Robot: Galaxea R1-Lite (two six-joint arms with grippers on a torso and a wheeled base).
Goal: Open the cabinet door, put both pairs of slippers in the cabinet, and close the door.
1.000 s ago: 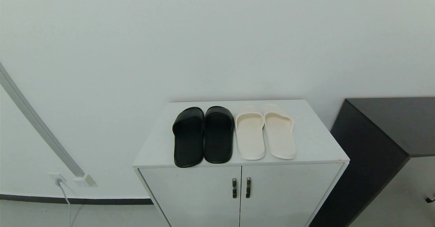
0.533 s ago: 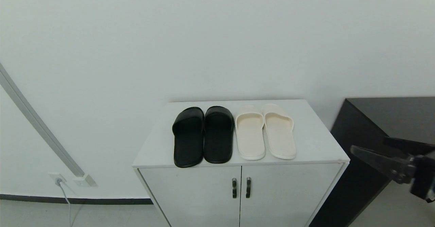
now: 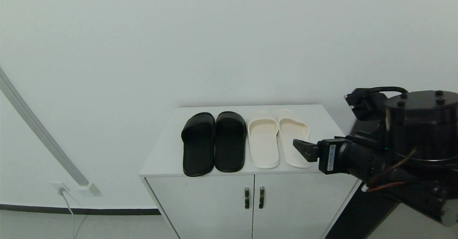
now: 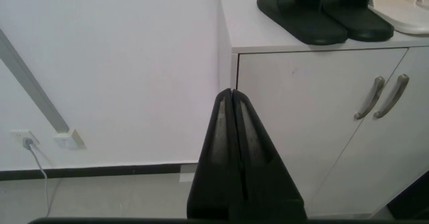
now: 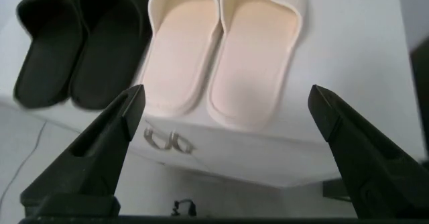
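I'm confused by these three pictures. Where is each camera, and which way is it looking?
Head view: on the robot's head, looking forward and down at the cabinet with black slippers and cream slippers on top; the right gripper shows at the right.
Left wrist view: lower down, facing the closed doors; the shut left gripper shows.
Right wrist view: above the cabinet, looking down on the cream slippers between its open fingers.
Shared: all show the black slippers.

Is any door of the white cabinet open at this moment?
No, both cabinet doors are shut, with their two handles side by side at the middle seam.
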